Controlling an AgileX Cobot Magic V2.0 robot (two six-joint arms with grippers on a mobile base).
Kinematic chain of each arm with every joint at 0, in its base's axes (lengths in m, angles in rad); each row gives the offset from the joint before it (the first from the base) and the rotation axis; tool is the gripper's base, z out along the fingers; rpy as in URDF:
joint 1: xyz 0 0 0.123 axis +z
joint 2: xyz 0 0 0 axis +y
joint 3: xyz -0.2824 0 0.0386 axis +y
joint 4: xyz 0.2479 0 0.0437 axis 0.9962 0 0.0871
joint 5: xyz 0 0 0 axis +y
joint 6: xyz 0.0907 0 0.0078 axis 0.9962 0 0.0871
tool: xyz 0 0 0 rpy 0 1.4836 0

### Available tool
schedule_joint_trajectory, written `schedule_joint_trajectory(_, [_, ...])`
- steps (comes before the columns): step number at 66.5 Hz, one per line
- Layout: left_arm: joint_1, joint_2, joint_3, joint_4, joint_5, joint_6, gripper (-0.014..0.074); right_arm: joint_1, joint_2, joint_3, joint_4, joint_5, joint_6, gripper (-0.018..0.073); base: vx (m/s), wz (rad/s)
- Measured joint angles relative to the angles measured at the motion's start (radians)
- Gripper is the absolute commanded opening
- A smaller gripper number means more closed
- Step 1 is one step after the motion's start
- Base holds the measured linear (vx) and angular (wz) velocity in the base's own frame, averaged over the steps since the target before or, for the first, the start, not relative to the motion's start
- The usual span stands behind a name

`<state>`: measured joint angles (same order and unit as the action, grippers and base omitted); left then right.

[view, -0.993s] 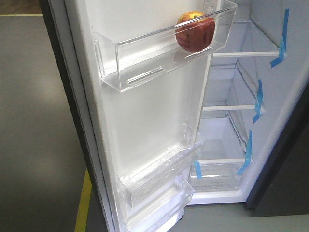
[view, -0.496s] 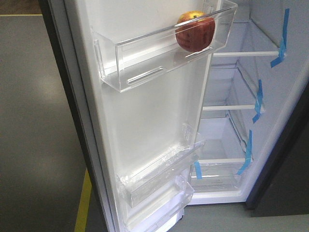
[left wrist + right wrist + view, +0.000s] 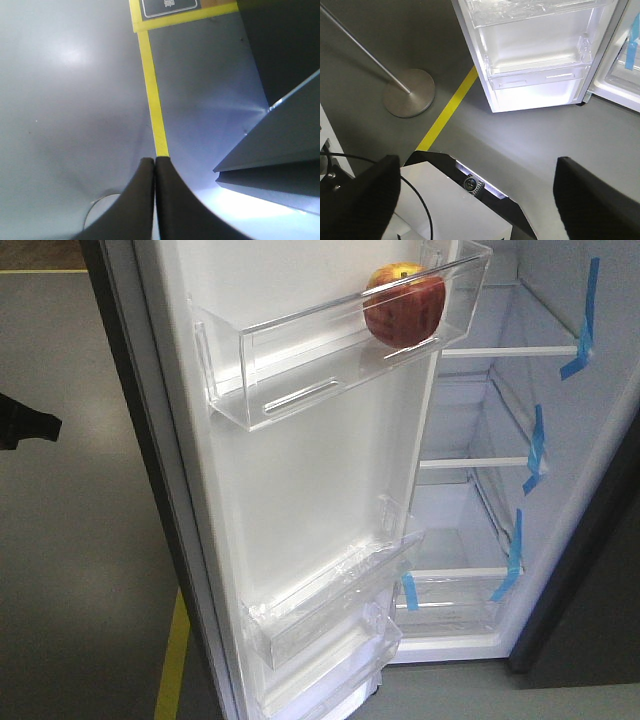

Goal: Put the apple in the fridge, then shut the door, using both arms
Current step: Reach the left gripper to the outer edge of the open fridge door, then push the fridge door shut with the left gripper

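Note:
The red apple (image 3: 403,305) with a yellow top sits in the top clear bin (image 3: 300,360) on the white inner side of the open door (image 3: 320,490). The fridge (image 3: 480,490) stands open behind it, white inside, with blue tape strips on its shelves. My left gripper (image 3: 154,162) is shut and empty, and points at the floor beside the door's dark lower edge (image 3: 280,145). A black tip of the left arm (image 3: 25,423) shows at the left edge of the front view. My right gripper (image 3: 475,161) is open and empty, low over the robot base, in front of the door's bottom bins (image 3: 535,60).
A yellow floor line (image 3: 447,112) runs past the door's foot and also shows in the left wrist view (image 3: 152,95). A round metal stand base (image 3: 409,92) with a slanted pole stands left of the line. The robot's white-topped base (image 3: 450,210) lies under the right gripper.
A black tip of the left arm has come into the front view at the left edge. The apple, door and fridge have not moved.

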<state>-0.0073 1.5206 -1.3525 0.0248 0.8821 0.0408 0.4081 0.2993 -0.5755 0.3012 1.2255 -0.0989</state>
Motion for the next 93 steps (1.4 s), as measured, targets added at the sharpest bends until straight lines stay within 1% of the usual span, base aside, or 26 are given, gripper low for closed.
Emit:
schedule_joint_trajectory(5, [0.000,0.049,-0.048,-0.025,0.015,0.034,-0.0006,0.000,0.000,0.000,0.000,0.001,0.000,0.0594,0.00,0.00])
schedule_joint_trajectory(14, [0.000,0.128,-0.132,-0.120,0.039,0.124,-0.0006,0.000,0.000,0.000,0.000,0.001,0.000,0.0594,0.00,0.00])
schedule_joint_trajectory(30, [0.000,0.256,-0.262,-0.293,0.052,0.237,-0.0006,0.000,0.000,0.000,0.000,0.002,0.000,0.0594,0.00,0.00])
schedule_joint_trajectory(45, [0.000,0.369,-0.372,-0.427,0.062,0.291,-0.0006,0.000,0.000,0.000,0.000,0.002,0.000,0.0594,0.00,0.00])
schedule_joint_trajectory(57, [0.000,0.407,-0.400,-0.598,0.081,0.400,-0.0006,0.000,0.000,0.000,0.000,0.002,0.000,0.0594,0.00,0.00])
schedule_joint_trajectory(61, [0.000,0.410,-0.400,-0.635,0.082,0.428,-0.0006,0.000,0.000,0.000,0.000,0.002,0.000,0.0594,0.00,0.00])
schedule_joint_trajectory(67, [0.000,0.411,-0.400,-0.673,0.086,0.462,-0.0006,0.000,0.000,0.000,0.000,0.002,0.000,0.0594,0.00,0.00])
schedule_joint_trajectory(81, [-0.002,0.411,-0.400,-0.744,0.134,0.501,-0.0006,0.000,0.000,0.000,0.000,0.002,0.000,0.0594,0.00,0.00])
schedule_joint_trajectory(87, [-0.017,0.411,-0.400,-0.748,0.138,0.505,-0.0006,0.000,0.000,0.000,0.000,0.002,0.000,0.0594,0.00,0.00])
schedule_joint_trajectory(93, [-0.046,0.411,-0.400,-0.748,0.130,0.505,-0.0006,0.000,0.000,0.000,0.000,0.002,0.000,0.0594,0.00,0.00])
